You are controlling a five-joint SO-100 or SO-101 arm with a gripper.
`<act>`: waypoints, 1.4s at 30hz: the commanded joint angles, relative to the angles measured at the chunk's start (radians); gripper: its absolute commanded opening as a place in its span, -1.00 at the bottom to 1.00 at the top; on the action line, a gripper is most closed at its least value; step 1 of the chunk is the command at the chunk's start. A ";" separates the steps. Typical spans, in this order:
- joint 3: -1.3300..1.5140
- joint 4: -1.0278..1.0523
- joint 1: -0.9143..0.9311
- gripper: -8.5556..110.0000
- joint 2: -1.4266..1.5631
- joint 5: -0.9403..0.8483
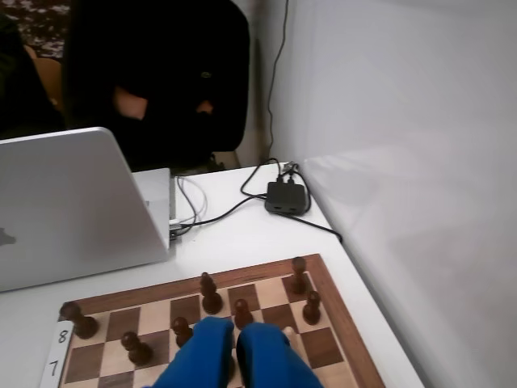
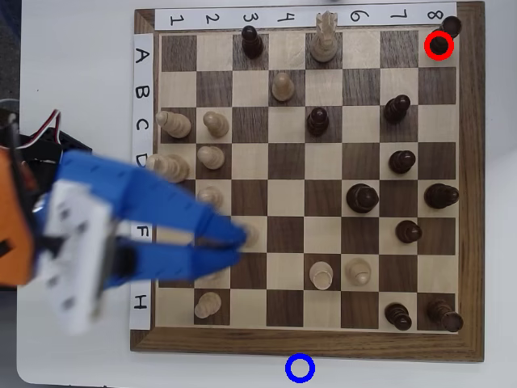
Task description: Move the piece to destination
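Blurred blue gripper [image 2: 241,244], fingers nearly together over the board's [image 2: 307,339] left files, hides a cream pawn; red-ringed piece [image 2: 439,45] at A8; blue ring [image 2: 300,369] off-board.

Piece: small, dark brown, nearly black wooden chess piece [image 2: 439,45] with a round knob head, pawn-sized.
Pose: standing upright.
Position: overhead view, top right corner square of the board, under the column label 8, its base enclosed by a red ring.
Top: the piece's own head shows just beyond the ring, at the board's corner edge.
Destination: small bright blue ring outline [image 2: 300,369], white inside, nothing in it.
Destination position: on the white table just below the board's bottom wooden border, slightly right of centre, well apart from the piece.
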 commanded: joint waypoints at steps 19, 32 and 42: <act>-0.164 -0.394 -0.351 -0.86 -0.472 0.249; -0.448 -0.621 -0.456 -0.79 -0.750 0.186; -0.403 -0.799 -0.503 -0.80 -0.824 0.155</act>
